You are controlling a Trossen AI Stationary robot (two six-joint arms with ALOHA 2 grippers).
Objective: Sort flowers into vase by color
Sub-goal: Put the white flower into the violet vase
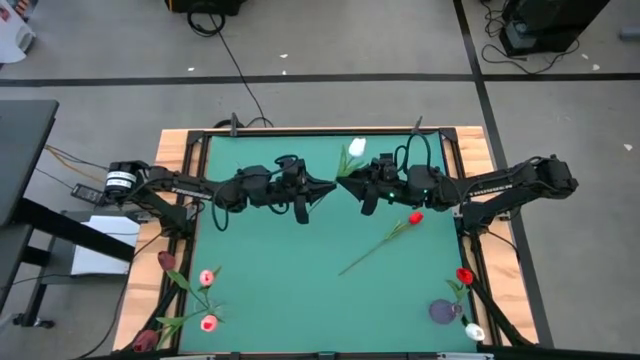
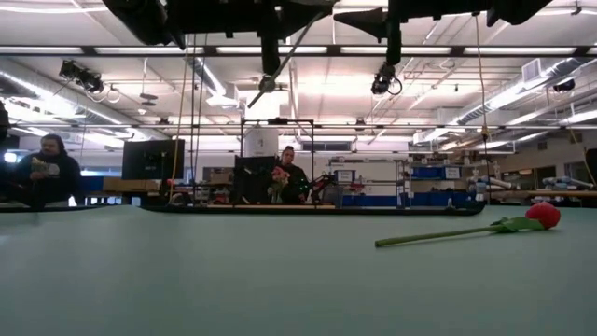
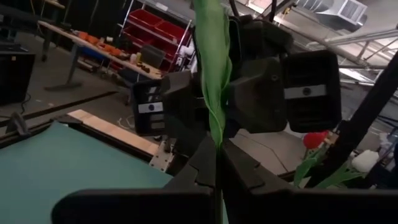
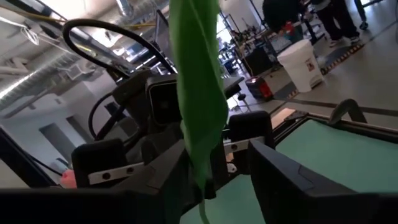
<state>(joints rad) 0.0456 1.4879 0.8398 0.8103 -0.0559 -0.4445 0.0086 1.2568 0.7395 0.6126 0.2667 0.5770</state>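
Both arms meet tip to tip above the middle of the green table (image 1: 300,290), a little toward its far edge. The left gripper (image 1: 328,187) is clenched on the stem of a white tulip (image 1: 356,147), whose head sticks out toward the far edge. The right gripper (image 1: 343,183) straddles the same stem, fingers on either side of its green leaf (image 4: 198,93) — whether they press it yet I cannot tell.

A red tulip (image 1: 415,217) lies flat on the table right of centre, its stem running toward the near edge.

At the near left corner stand pink flowers (image 1: 207,277) and dark red ones (image 1: 165,261), upright — the container holding them is hard to make out. At the near right corner a purplish vase (image 1: 442,312) stands beside a red flower (image 1: 464,275) and a white one (image 1: 474,331).
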